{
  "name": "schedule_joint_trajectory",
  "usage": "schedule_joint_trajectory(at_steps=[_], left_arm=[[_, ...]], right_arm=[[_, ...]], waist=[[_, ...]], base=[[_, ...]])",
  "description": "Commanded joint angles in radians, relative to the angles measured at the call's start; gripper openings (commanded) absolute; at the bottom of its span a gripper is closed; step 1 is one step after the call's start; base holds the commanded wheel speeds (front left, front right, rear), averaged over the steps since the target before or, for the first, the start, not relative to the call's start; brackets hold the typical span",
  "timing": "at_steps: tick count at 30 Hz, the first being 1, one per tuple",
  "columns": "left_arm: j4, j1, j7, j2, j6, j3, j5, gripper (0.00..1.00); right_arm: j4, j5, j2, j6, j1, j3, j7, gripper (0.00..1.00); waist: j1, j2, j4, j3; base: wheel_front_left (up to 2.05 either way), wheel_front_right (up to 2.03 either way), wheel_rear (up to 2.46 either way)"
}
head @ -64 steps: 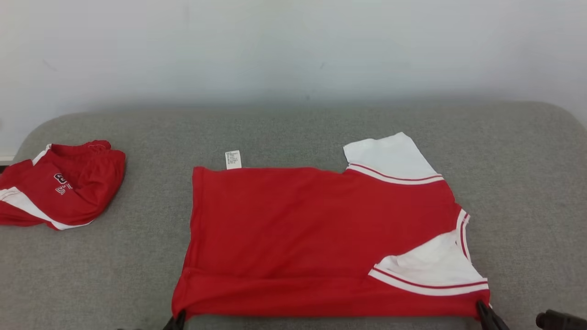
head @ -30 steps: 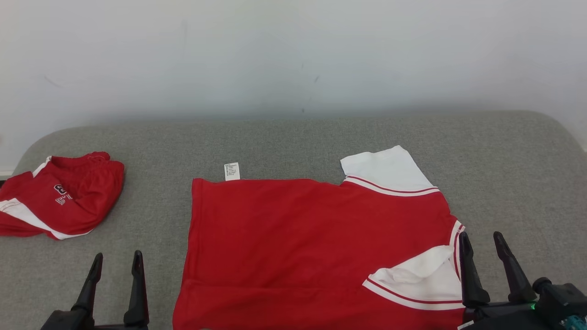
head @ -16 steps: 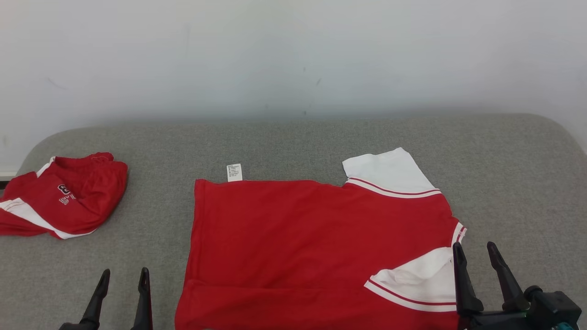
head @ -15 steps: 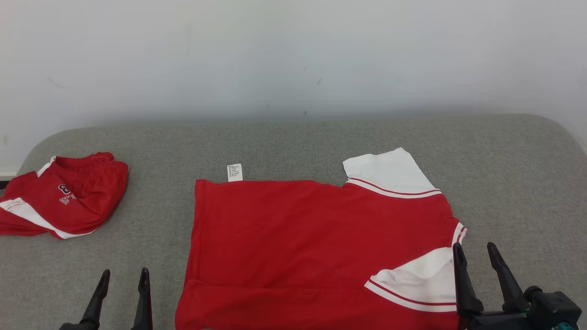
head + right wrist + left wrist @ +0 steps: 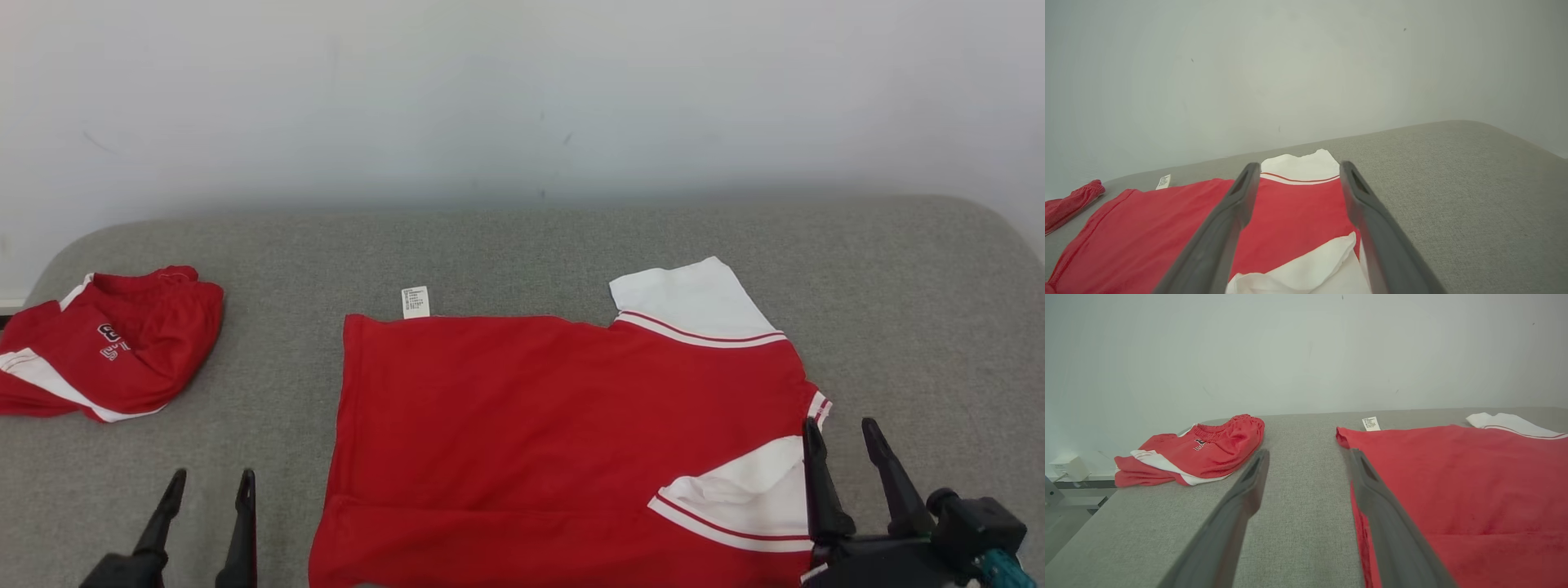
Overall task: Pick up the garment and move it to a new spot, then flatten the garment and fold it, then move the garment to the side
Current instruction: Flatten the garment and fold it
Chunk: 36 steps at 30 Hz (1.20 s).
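Two seconds back, both tools sat low at the near hem of the red short-sleeved jersey shirt with white sleeves (image 5: 555,425), one at each near corner. Now they stand clear of it with their dark fingers spread wide and nothing between them. The left tool (image 5: 211,478) hovers over bare cloth of the grey fabric-covered counter (image 5: 522,245), just beside the shirt's left edge. The right tool (image 5: 838,426) is at the shirt's right end, by the near white sleeve and the striped neck edge; whether a finger touches the cloth I cannot tell. I take this to mean the fold of the near side is done and the shirt has been let go. It lies flat in the middle of the counter, neck to the right, its small white care label (image 5: 415,301) poking out at the far edge. The near side, with its white sleeve, lies folded over onto the body, so folding has begun. The shirt's outline matches the earlier frames; the slight shift of the whole picture is the head camera's. The folded red and white shorts (image 5: 122,343) lie well apart at the far left, as before.
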Motion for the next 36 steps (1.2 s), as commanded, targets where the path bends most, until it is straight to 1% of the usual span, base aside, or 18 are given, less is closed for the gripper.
schedule_joint_trajectory(at_steps=[1, 7, 9, 14, 18, 20, 27, 32, 34, 36], left_arm=[[0.014, -0.038, -0.003, 0.024, -0.007, -0.010, -0.009, 1.00], [0.049, -0.184, 0.024, 0.102, -0.005, -0.070, -0.056, 1.00], [0.052, -0.247, 0.042, 0.123, -0.005, -0.096, -0.093, 1.00], [0.056, -0.429, 0.112, 0.186, -0.005, -0.178, -0.184, 1.00], [0.085, -0.573, 0.169, 0.229, -0.005, -0.251, -0.253, 1.00], [0.111, -0.640, 0.204, 0.244, -0.005, -0.290, -0.283, 1.00], [0.216, -0.814, 0.290, 0.277, -0.005, -0.440, -0.413, 1.00], [0.276, -0.889, 0.355, 0.292, -0.005, -0.537, -0.498, 1.00], [0.298, -0.919, 0.389, 0.299, -0.005, -0.570, -0.529, 1.00], [0.309, -0.951, 0.401, 0.301, -0.005, -0.592, -0.560, 1.00]], right_arm=[[0.019, 0.011, -0.010, -0.002, -0.038, 0.003, -0.004, 1.00], [0.098, 0.020, -0.044, -0.002, -0.176, 0.021, 0.024, 1.00], [0.124, 0.027, -0.054, -0.002, -0.237, 0.025, 0.034, 1.00], [0.188, 0.038, -0.109, -0.002, -0.404, 0.042, 0.080, 1.00], [0.242, 0.047, -0.145, -0.002, -0.552, 0.058, 0.110, 1.00], [0.267, 0.035, -0.174, -0.002, -0.625, 0.072, 0.108, 1.00], [0.422, 0.037, -0.203, -0.002, -0.812, 0.114, 0.169, 1.00], [0.541, 0.055, -0.204, -0.002, -0.922, 0.153, 0.247, 1.00], [0.585, 0.058, -0.204, -0.002, -0.966, 0.168, 0.279, 1.00], [0.620, 0.056, -0.207, -0.002, -1.009, 0.190, 0.301, 1.00]], waist=[[0.0000, 0.0000, -0.007, 0.011], [0.0000, 0.0000, -0.010, 0.079], [0.0000, 0.0000, -0.012, 0.109], [0.0000, 0.0000, -0.006, 0.213], [0.0000, 0.0000, -0.003, 0.296], [0.0000, 0.0000, 0.002, 0.337], [0.0000, 0.0000, 0.009, 0.412], [0.0000, 0.0000, 0.012, 0.441], [0.0000, 0.0000, 0.013, 0.455], [0.0000, 0.0000, 0.015, 0.470]], base=[[0.00, 0.00, 0.00], [0.00, 0.00, 0.00], [0.00, 0.00, 0.00], [0.00, 0.00, 0.00], [0.00, 0.00, 0.00], [0.00, 0.00, 0.00], [0.00, 0.00, 0.00], [0.00, 0.00, 0.00], [0.00, 0.00, 0.00], [0.00, 0.00, 0.00]])
